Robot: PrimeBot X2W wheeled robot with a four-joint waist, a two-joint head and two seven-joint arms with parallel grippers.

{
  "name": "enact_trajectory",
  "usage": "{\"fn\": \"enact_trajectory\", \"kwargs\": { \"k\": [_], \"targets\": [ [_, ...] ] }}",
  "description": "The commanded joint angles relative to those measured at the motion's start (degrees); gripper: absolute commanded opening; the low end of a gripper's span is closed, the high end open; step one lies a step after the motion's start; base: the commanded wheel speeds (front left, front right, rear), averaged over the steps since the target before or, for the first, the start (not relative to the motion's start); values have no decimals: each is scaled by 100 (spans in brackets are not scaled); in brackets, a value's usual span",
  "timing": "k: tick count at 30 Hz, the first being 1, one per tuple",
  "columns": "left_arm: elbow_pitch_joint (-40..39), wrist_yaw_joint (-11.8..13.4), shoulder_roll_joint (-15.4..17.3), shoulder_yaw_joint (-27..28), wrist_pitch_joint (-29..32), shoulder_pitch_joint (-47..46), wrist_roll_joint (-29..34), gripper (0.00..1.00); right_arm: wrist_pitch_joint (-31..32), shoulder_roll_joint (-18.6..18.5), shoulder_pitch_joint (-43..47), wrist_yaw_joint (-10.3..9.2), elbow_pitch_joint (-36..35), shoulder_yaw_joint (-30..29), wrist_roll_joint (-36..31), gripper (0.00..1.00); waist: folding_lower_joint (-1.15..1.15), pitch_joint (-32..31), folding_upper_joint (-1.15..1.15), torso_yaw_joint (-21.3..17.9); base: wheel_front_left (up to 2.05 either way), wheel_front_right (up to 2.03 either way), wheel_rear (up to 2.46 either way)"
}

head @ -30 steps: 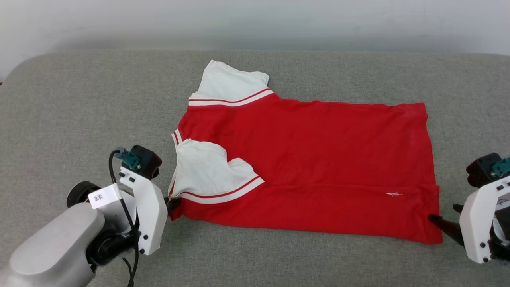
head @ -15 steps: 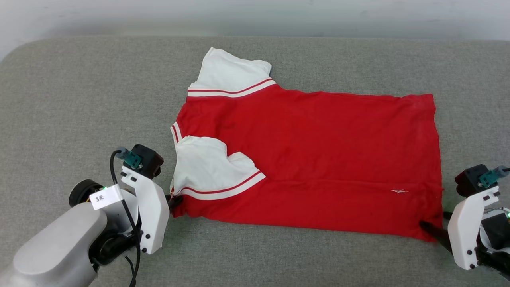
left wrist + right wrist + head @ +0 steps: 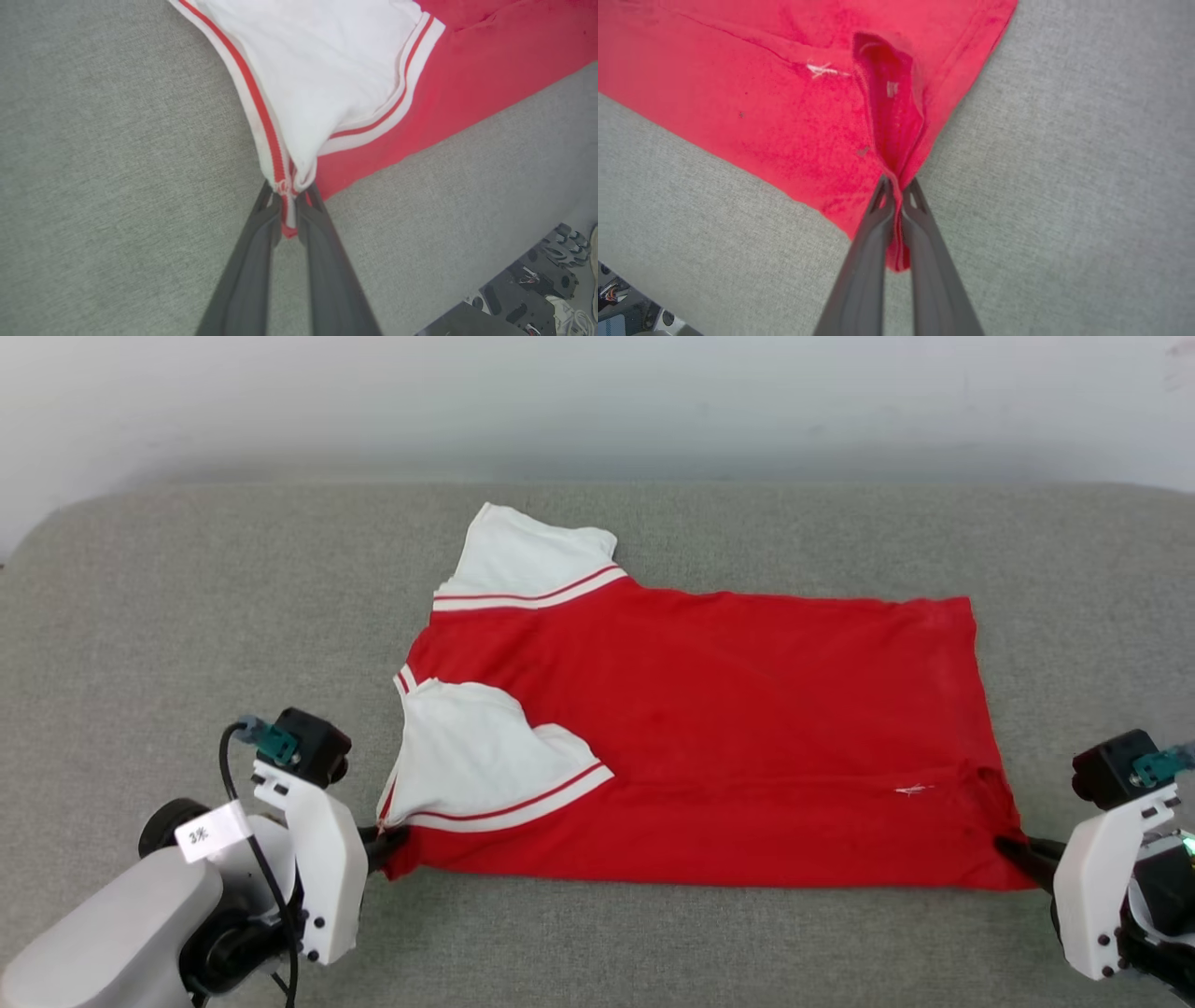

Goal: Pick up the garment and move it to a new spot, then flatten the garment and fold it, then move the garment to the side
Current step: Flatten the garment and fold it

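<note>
The garment [image 3: 728, 728], red with white striped-trim sleeves, lies spread on the grey cushion with its plain side up and the near sleeve folded over the body. My left gripper [image 3: 390, 840] is shut on the garment's near left corner, where the white sleeve trim [image 3: 285, 205] bunches between the fingers. At the near right corner, my right gripper [image 3: 1008, 849] is shut on the red hem [image 3: 896, 154], which puckers into a fold between the fingers. The left wrist view shows the white sleeve [image 3: 317, 74] and red body [image 3: 490, 60] fanning away from the pinch.
A pale wall runs behind the grey cushion [image 3: 187, 616], which has bare fabric left, right and in front of the garment. Past the cushion's near edge, dark robot base parts [image 3: 537, 284] show in the left wrist view.
My right gripper has shut on the hem corner, which now puckers. The near right corner has drawn in. The camera has shifted, so the whole picture sits lower.
</note>
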Motion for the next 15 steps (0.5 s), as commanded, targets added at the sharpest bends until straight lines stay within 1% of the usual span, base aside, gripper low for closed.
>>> {"fn": "enact_trajectory", "kwargs": {
  "k": [1, 7, 11, 15],
  "targets": [
    [-24, 28, 51, 22, -29, 83, -28, 0, -32, -58, 105, -9, -38, -21, 37, 0, 0, -98, 0, -25, 0, 0, 0],
    [-359, 209, 283, 39, -61, 440, -135, 0, -98, -245, 532, -9, -376, -228, 99, 0, 0, -344, 0, -58, 0, 0, 0],
    [-608, 350, 430, 8, -84, 710, -189, 0, -20, -296, 916, -9, -593, -426, 138, 0, 0, -452, 0, -56, 0, 0, 0],
    [-799, 497, 423, -52, -118, 1008, -287, 0, 100, -259, 1317, -10, -728, -676, 160, 0, 0, -487, 0, -52, 0, 0, 0]
  ]
}}
